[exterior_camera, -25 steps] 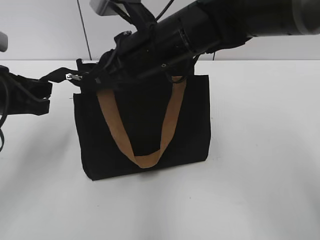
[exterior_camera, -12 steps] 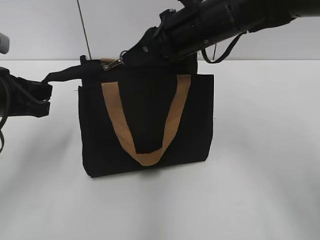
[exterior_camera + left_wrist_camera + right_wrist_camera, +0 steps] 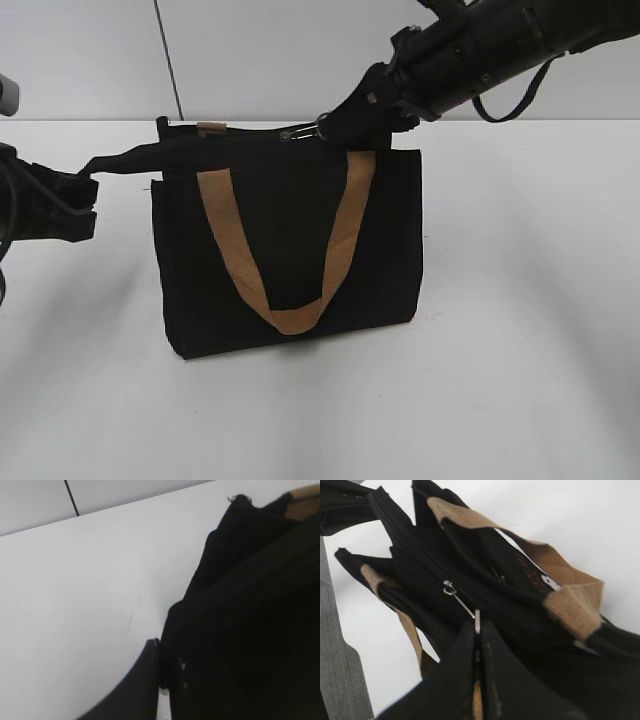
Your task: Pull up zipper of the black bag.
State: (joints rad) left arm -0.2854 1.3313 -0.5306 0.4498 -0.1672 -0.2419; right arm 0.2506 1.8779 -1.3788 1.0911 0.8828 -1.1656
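Right gripper (image 3: pixel 477 630) pinches the zipper (image 3: pixel 460 600) pull; left gripper (image 3: pixel 85 190), at nine o'clock, clamps the bag (image 3: pixel 290 250) tail.

No readable text, label, brand, number or sign shows in any view; the only hint is a patch of small reddish and white marks inside the bag (image 3: pixel 540 580) in the right wrist view, too blurred to make out as letters.

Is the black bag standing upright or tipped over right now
Upright. The black bag stands on its base on the white table, its top edge level and front tan strap hanging down.
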